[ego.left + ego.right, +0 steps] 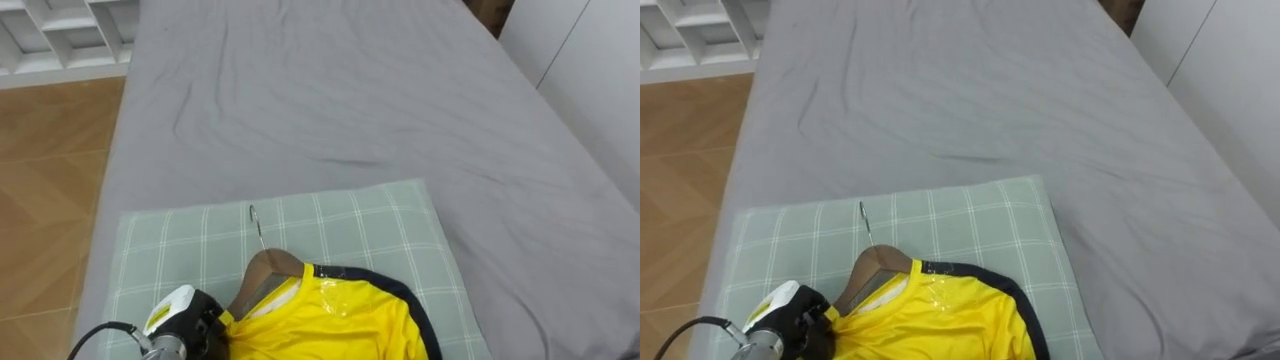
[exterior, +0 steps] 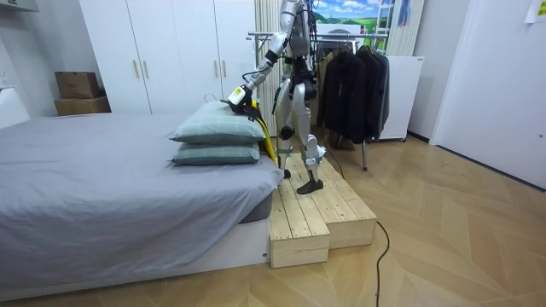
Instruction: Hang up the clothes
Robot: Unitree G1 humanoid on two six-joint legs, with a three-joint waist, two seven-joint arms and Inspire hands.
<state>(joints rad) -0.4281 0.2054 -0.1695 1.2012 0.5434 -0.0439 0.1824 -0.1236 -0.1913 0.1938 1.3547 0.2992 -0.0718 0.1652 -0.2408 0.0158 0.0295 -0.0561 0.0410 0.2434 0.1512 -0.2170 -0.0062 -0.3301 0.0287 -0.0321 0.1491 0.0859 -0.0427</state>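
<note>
Robot is standing on a wooden step (image 2: 316, 213) at the head of a grey bed (image 1: 350, 90), w/ a rack of dark clothes (image 2: 350, 81) behind it. A yellow shirt (image 1: 330, 320) w/ a dark shoulder and sleeve stripe is lying on a wooden hanger (image 1: 265, 270) atop a green checked pillow (image 1: 360, 225), metal hook (image 1: 256, 222) pointing up the bed. The left hand (image 1: 195, 318) is reaching in from lower left & touching the shirt's shoulder at the hanger's end. Its fingers are hiding against the cloth, so can't tell if it's grasping.
</note>
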